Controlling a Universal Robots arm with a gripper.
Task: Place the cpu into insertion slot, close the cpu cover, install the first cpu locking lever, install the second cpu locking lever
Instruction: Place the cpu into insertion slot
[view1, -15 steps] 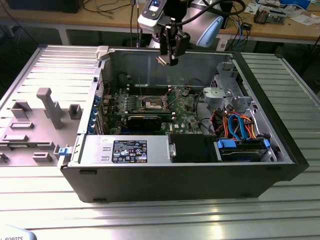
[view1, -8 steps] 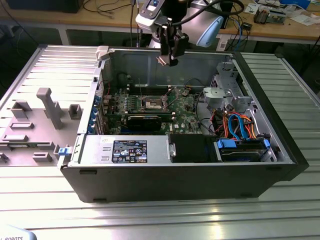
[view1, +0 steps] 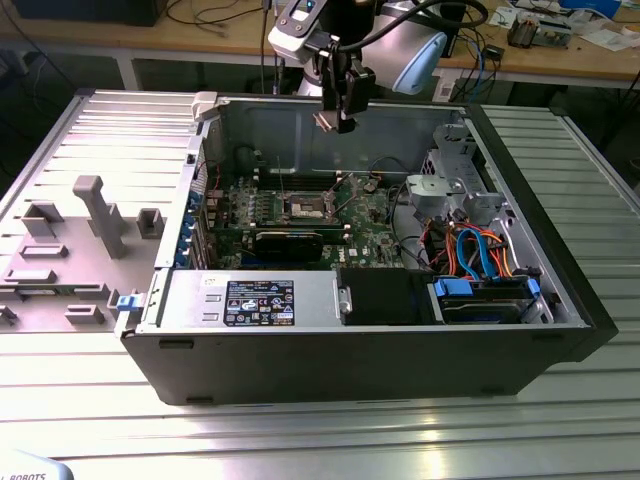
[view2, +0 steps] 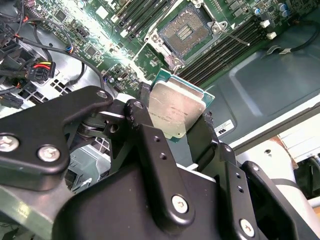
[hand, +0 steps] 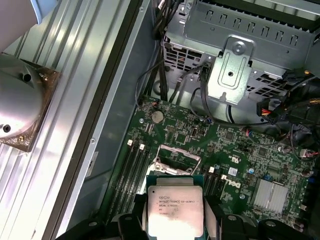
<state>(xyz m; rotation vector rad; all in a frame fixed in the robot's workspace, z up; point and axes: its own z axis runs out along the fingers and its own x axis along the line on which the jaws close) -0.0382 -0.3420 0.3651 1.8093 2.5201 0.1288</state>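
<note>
The cpu (view2: 176, 102), a flat square chip with a dull silver top and a green edge, is held in the air well above the insertion slot (view2: 191, 31), clear of the board and not yet seated. The gripper (view2: 175, 122) is clamped on it, with its black fingers (view2: 146, 131) pressing on two opposite edges of the chip. In the first wrist view the cpu (hand: 174, 207) hangs over the near edge of the insertion slot (hand: 176, 159), whose dark centre lies bare inside its silvery rim. In the exterior view the gripper (view1: 340, 118) hangs high over the insertion slot (view1: 305, 208), near the top of the open computer case (view1: 400, 350). Long black memory slots (view2: 227, 47) run alongside the slot on the green circuit board (hand: 235, 165). A black graphics card (view1: 290, 241) lies just beside the slot, on the side nearer the exterior camera. A metal drive cage (view1: 445, 185) stands to the exterior view's right of the slot, and blue and orange cables (view1: 480, 250) lie farther that way.
</note>
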